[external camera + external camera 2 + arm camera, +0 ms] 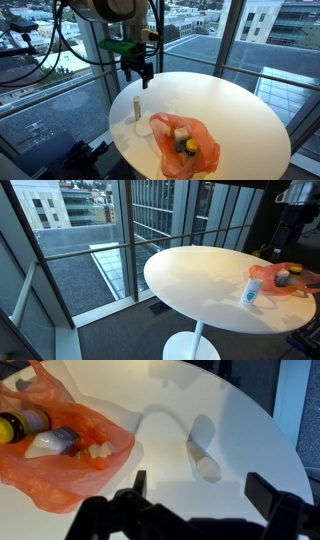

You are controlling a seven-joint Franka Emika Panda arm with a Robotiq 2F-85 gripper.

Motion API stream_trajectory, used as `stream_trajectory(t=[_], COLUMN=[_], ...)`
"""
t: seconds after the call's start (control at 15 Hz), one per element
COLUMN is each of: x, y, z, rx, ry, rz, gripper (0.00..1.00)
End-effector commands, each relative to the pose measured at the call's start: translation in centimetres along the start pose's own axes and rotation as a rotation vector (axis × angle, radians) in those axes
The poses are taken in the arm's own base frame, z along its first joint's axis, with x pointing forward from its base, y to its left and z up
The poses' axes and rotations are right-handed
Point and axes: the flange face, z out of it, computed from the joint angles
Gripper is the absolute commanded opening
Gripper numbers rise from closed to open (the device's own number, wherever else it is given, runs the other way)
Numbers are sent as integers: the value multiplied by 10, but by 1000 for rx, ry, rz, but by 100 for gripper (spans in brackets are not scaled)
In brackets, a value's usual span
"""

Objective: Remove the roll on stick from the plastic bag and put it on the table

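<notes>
The roll on stick [137, 108] is a small white tube standing upright on the round white table [230, 110], apart from the orange plastic bag [185, 143]. It also shows in an exterior view [251, 290] and in the wrist view [203, 452]. The bag [60, 445] lies open on the table with several small items inside. My gripper [146, 80] hangs above the table behind the stick, open and empty; its fingers [200, 485] show in the wrist view with nothing between them.
A yellow-capped dark bottle [18, 426] and a white item [52, 442] lie in the bag. Large windows and a railing surround the table. The table edge [125, 150] is close to the stick.
</notes>
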Motion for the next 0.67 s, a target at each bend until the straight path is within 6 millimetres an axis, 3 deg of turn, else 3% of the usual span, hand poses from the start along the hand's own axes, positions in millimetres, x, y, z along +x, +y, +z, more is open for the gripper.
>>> stream_trajectory(t=[0.0, 0.4, 0.47, 0.6], x=[-32, -62, -50, -53], y=[11, 18, 16, 15], z=[-32, -73, -66, -70], rx=[-3, -11, 8, 7], ry=[-10, 27, 18, 26], rz=[61, 87, 64, 63], gripper=[100, 100, 100, 100])
